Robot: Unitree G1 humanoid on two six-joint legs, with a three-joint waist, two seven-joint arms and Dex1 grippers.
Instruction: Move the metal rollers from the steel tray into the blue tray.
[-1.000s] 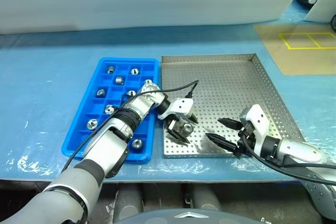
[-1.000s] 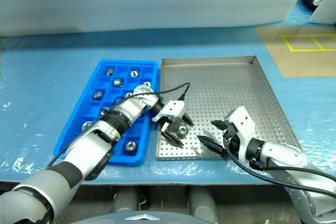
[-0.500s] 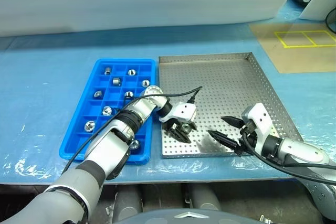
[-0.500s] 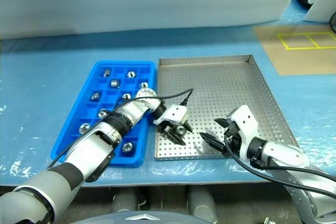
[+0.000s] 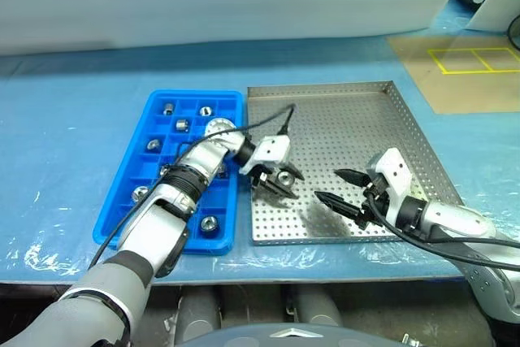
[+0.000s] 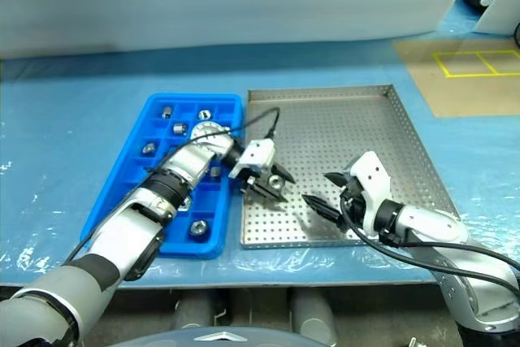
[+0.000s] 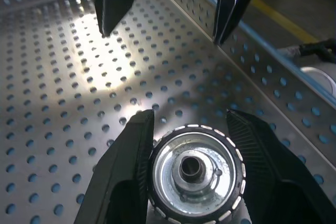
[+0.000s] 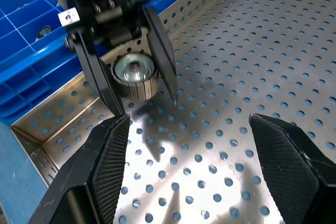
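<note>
the left pincer [image 5: 278, 180], open around a small shiny silver ring-like metal roller [image 7: 192, 170] a second ago, is now clamping it and lifting it off the perforated floor of the large flat silver steel tray [image 5: 357, 127].

Left arm reaches across to the right, left gripper [image 5: 280, 182] clamped on a metal roller [image 7: 193, 170]. Right gripper [image 5: 335, 188] points toward it, fingers [image 8: 107, 169] spread apart, holding nothing.

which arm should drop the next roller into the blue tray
Left. Its gripper is shut on a metal roller right beside the blue tray; the right gripper hangs open and empty over the steel tray.
</note>
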